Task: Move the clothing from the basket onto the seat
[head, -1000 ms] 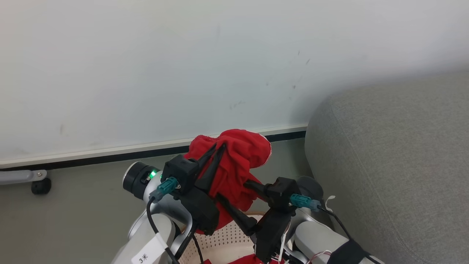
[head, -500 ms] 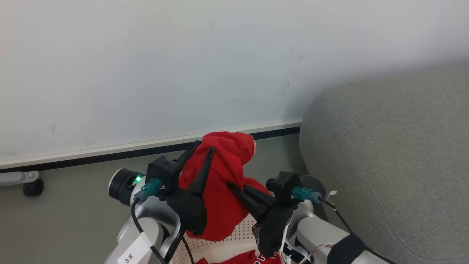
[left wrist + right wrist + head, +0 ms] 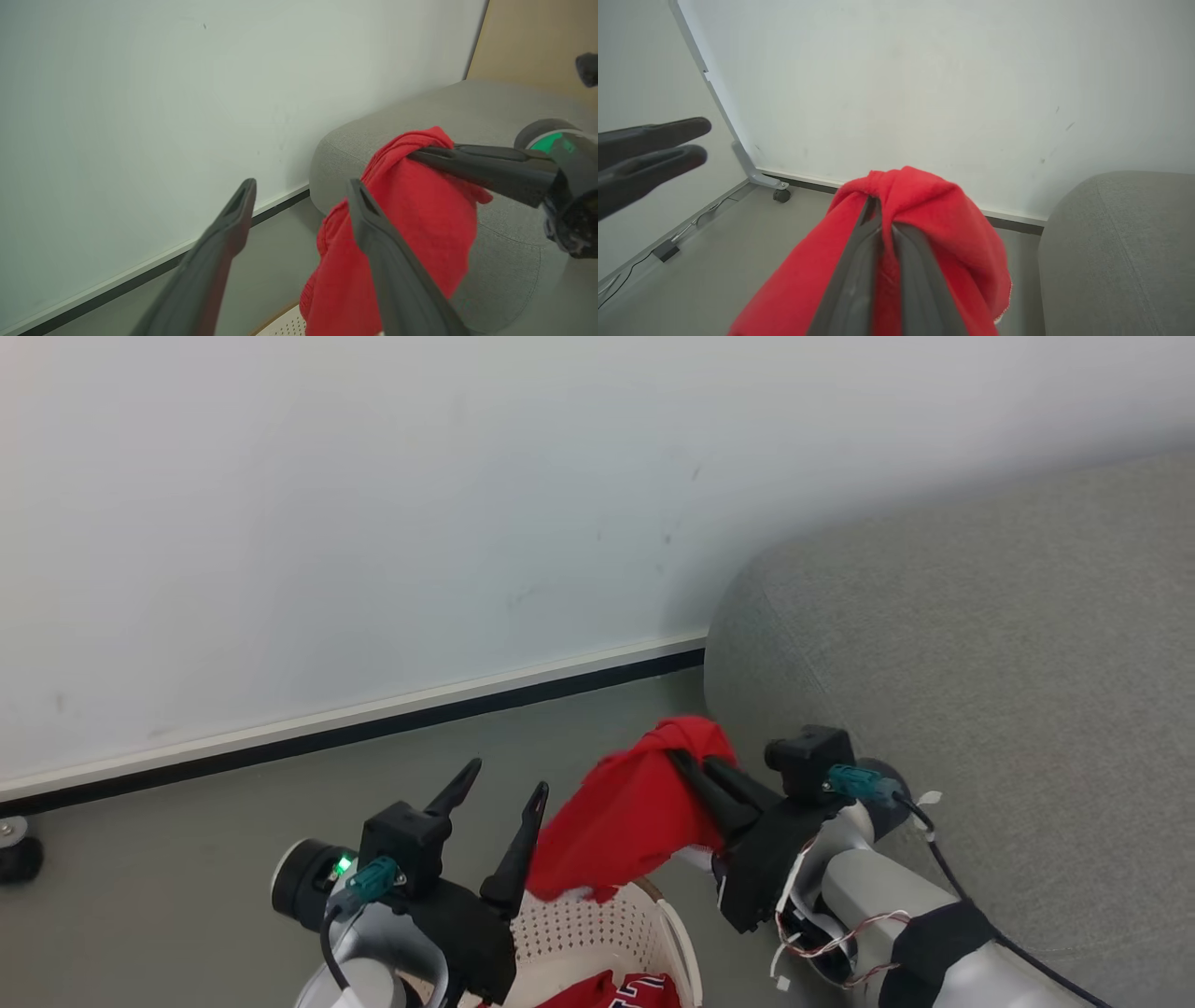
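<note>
Pinches a bright red soft garment point(image 3: 625, 821) between the pressed-together fingers of the right end effector point(image 3: 689, 760), draped above the far rim of the oval cream-white perforated plastic basket point(image 3: 597, 929), just beside the large grey woven-fabric seat cushion point(image 3: 980, 663). Holds the left end effector point(image 3: 509, 777) spread wide and empty, near the cloth. Looks like the carry step. Calls next for a swing rightward over the cushion, then parting the fingers. Leaves a second red jersey point(image 3: 616, 992) in the basket.

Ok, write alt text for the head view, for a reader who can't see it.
The right jaws, shut, hold a plain red garment that hangs over the cream basket, just left of the grey seat. The left jaws stand open and empty beside it. A red jersey lies in the basket; a white wall and grey floor are behind.
</note>
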Controlling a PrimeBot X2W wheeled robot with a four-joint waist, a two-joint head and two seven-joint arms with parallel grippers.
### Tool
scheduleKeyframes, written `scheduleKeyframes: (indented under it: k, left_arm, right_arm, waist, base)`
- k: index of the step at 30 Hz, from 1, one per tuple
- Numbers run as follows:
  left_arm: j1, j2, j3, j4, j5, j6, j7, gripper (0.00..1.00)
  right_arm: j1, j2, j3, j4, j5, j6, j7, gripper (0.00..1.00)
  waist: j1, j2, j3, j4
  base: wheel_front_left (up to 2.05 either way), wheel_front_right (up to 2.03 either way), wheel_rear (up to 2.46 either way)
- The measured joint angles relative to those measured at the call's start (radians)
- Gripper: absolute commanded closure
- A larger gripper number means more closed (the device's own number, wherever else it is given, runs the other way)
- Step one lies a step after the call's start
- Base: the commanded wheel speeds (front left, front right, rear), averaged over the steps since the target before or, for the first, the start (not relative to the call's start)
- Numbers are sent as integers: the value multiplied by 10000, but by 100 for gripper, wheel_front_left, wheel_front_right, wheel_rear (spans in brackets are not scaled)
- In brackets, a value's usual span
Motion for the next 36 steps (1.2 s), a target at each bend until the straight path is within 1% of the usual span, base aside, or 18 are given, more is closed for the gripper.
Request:
scheduleKeyframes:
  k: [4, 7, 10, 18, 27, 31, 36]
  left_arm:
    - [417, 33, -123, -40, 0, -2, -75, 0]
    - [698, 42, -199, -75, -2, -63, -134, 0]
    - [894, 38, -268, -113, -2, -75, -186, 0]
    - [1103, -73, -453, -345, -2, -71, -453, 0]
    - [1218, -198, -769, -593, 19, 8, -610, 0]
    - [1195, -274, -892, -635, 56, 6, -610, 0]
    - [1158, -268, -909, -646, 79, 8, -612, 0]
  right_arm:
    - [48, -265, -320, -54, 2, -109, 0, 100]
    - [74, -497, -491, -176, -4, -280, 0, 100]
    - [121, -769, -635, -380, -21, -380, -2, 100]
    - [523, -1421, -976, -1007, -263, -786, -2, 100]
    - [988, -1965, -1415, -1687, -449, -1126, -2, 100]
    - [1114, -2199, -1626, -1923, -479, -1239, -2, 100]
    - [1038, -2184, -1770, -2027, -629, -1250, -2, 100]
  waist:
    - [0, 0, -4, -330]
    - [0, 0, -9, -620]
    - [0, 0, -12, -951]
    - [0, 0, 9, -1956]
    - [0, 0, 127, -3020]
    - [0, -1, 295, -3287]
    - [0, 0, 529, -3426]
  base:
    - [0, 0, 0]
    - [0, 0, 0]
    - [0, 0, 0]
    - [0, 0, 0]
    - [0, 0, 0]
    - [0, 0, 0]
    - [0, 0, 0]
